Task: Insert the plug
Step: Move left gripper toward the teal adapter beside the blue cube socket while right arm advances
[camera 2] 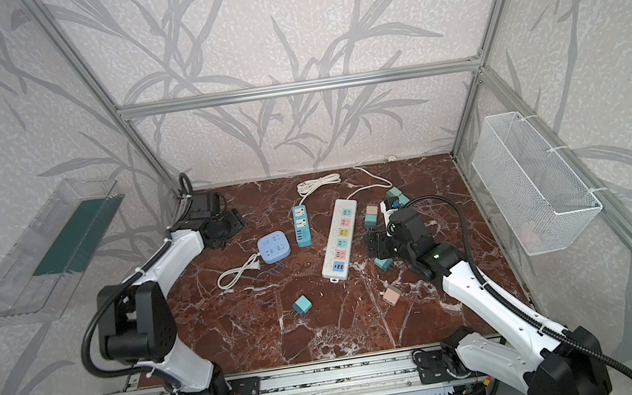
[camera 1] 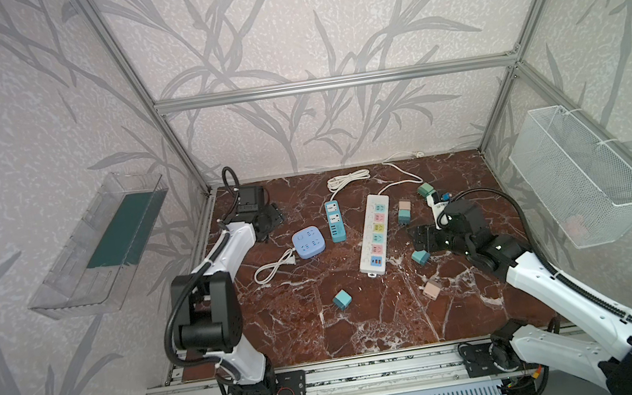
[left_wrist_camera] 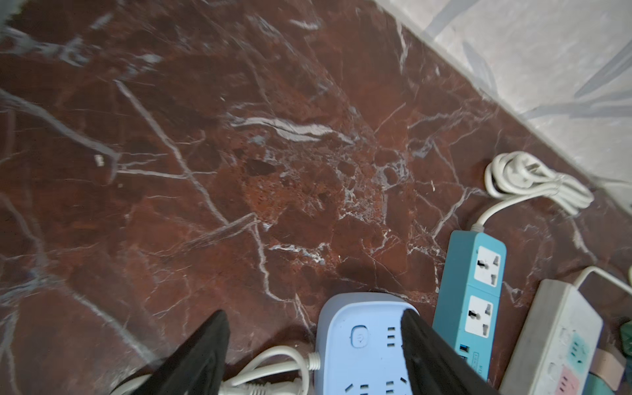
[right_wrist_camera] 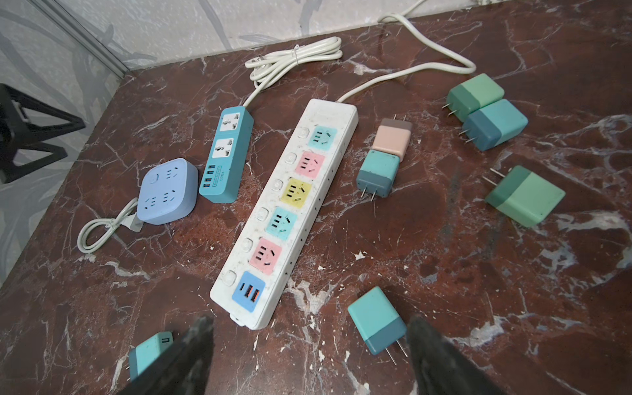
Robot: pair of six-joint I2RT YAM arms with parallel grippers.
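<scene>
Over the marble table, left tool spread wide, empty, near blue socket, right tool likewise, beside teal plug

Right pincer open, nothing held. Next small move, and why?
Likely lower the right pincer and centre it over the nearest teal plug. The jaws stand open and empty, and that plug lies loose beside the white power strip, prongs clear.

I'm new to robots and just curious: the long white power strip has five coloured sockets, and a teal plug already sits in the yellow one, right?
Not quite: the yellow socket is empty. The right wrist view shows all five coloured sockets of the white power strip bare, with a teal plug lying loose on the marble table beside it.
</scene>
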